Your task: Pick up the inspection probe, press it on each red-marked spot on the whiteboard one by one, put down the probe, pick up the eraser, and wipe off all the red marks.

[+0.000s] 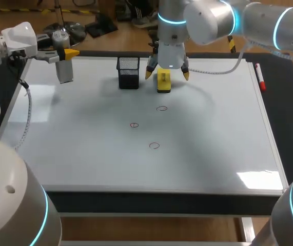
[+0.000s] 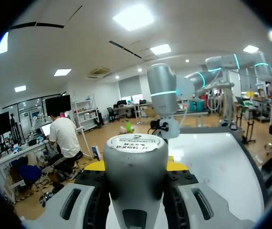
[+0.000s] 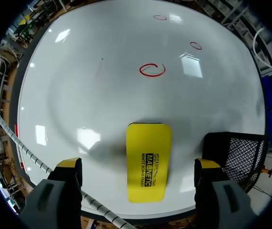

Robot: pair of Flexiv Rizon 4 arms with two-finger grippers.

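The grey cylindrical probe hangs upright over the whiteboard's far left corner, with my left gripper shut on it. In the left wrist view the probe fills the space between the fingers. A yellow eraser lies at the board's far middle. My right gripper hovers just above it, open, a finger on either side and neither touching; the right wrist view shows the eraser between the spread yellow tips. Three red circles mark the board's middle.
A black mesh pen holder stands just left of the eraser, close beside one right finger. A red marker lies along the board's right edge. My right arm's white cable trails over the board's far side.
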